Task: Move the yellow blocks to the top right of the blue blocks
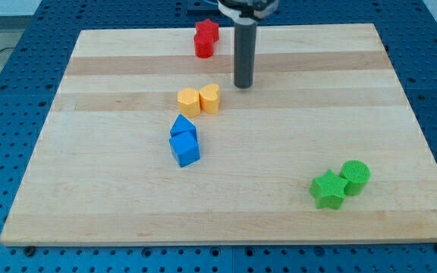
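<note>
One camera looks down at a slant from the near side, taking in the whole bench (400, 114)

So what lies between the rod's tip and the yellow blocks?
Nothing: in the camera view, only bare board separates my tip from the yellow blocks, which sit just to its lower left.

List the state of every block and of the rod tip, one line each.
yellow blocks: two, touching side by side, just above the blue blocks.
blue blocks: two, pressed together.
red blocks: two, touching, at the view's top edge.
green star: touching the green cylinder.
my tip: touching no block, at the yellow blocks' upper right.
</note>
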Controlling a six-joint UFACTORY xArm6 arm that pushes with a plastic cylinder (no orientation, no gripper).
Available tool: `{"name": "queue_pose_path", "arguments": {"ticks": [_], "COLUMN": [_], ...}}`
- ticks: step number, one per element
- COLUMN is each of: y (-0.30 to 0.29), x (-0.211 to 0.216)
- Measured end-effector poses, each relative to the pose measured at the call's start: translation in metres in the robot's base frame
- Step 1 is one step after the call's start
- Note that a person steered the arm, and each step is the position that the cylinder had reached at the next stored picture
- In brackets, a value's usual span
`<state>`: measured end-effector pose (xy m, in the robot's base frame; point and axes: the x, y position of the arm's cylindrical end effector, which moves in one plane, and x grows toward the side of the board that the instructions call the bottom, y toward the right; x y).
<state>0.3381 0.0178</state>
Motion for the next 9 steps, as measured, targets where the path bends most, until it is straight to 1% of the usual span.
{"name": "queue_pose_path", "arguments": {"ticks": [1, 2, 3, 4, 6, 7, 9], "y": [-0.044, -0.07, -0.095, -0.093, -0.005, 0.003, -0.053], "x": [0.006, 0.027, 0.028, 0.028, 0.018, 0.043, 0.053]}}
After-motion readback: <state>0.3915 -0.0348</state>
